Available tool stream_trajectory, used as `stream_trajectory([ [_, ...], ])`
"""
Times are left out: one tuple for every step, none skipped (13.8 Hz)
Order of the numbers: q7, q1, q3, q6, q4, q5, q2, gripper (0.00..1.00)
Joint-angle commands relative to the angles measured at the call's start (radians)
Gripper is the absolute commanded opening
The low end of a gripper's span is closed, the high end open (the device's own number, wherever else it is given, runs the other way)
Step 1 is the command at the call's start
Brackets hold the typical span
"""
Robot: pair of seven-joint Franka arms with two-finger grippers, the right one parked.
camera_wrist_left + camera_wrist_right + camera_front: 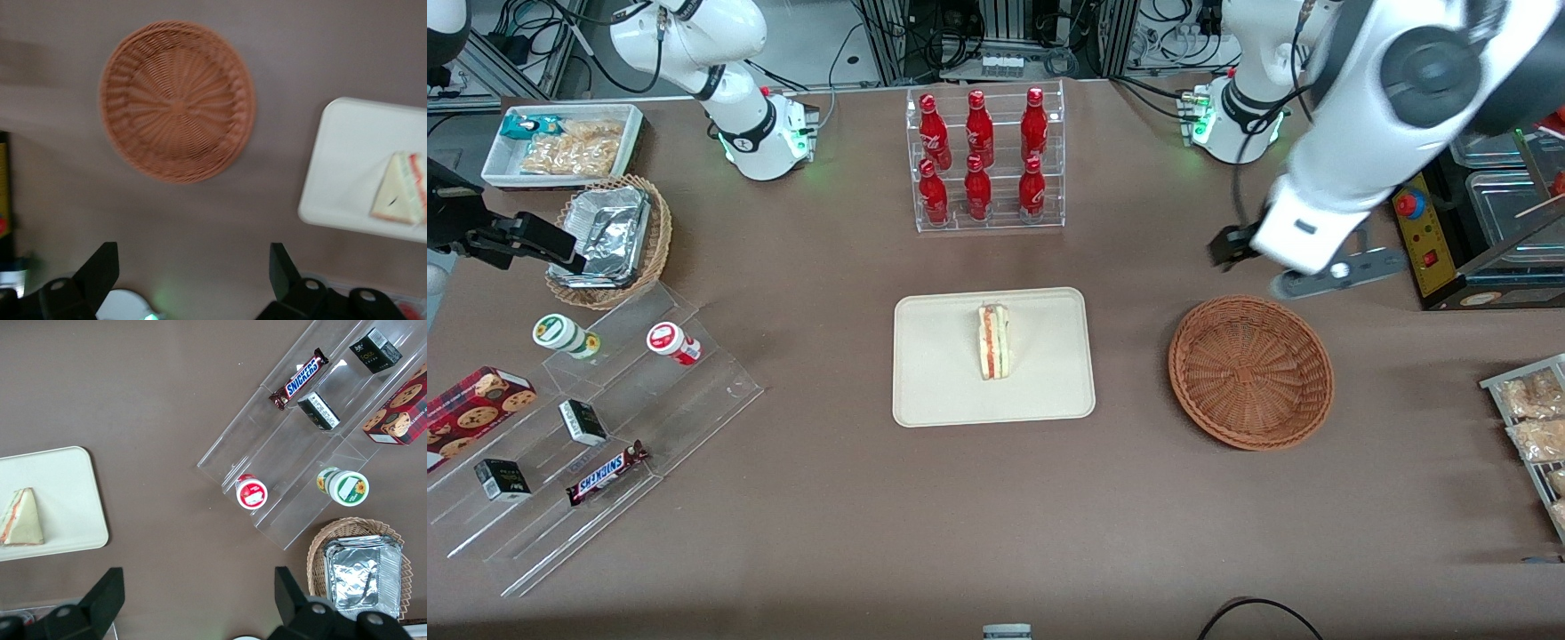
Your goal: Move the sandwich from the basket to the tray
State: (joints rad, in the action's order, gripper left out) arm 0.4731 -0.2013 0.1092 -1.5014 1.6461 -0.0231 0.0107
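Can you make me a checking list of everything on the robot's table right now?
Surface: brown table, no spills seen.
Job's things: sandwich lies on the cream tray; the reddish-brown basket holds nothing.
Clutter: clear rack of red bottles, tan basket of foil containers, clear stepped shelf with a Snickers bar, cookie box and small cups, white bin of snack packets.
Claw: left arm's claw open, holding nothing, up above the table beside the basket.
Cables: one black cable at the table edge nearest the front camera.
Surroundings: metal trays and a control box on the table, at its back right.
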Motion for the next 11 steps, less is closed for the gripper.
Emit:
stream_trajectory([
  [-0.163, 0.098, 0.014, 0.053, 0.041, -0.008, -0.081, 1.0],
  [-0.229, 0.14, 0.014, 0.07, 0.04, -0.006, -0.098, 1.0],
  [-0.299, 0.184, 0.012, 0.09, 0.038, -0.006, -0.112, 1.0],
  [-0.351, 0.218, 0.014, 0.104, 0.035, -0.005, -0.118, 1.0],
  [-0.388, 0.249, 0.012, 0.119, 0.034, -0.006, -0.129, 1.0],
  [-0.415, 0.279, 0.012, 0.124, 0.032, -0.006, -0.135, 1.0],
  [-0.421, 0.295, 0.014, 0.122, 0.014, -0.006, -0.129, 1.0],
  [-0.421, 0.296, 0.014, 0.122, -0.005, -0.005, -0.117, 1.0],
  [-0.421, 0.295, 0.014, 0.122, -0.026, -0.006, -0.097, 1.0],
  [-0.421, 0.289, 0.017, 0.115, -0.035, -0.012, -0.087, 1.0],
  [-0.421, 0.289, 0.017, 0.112, -0.04, -0.012, -0.089, 1.0],
])
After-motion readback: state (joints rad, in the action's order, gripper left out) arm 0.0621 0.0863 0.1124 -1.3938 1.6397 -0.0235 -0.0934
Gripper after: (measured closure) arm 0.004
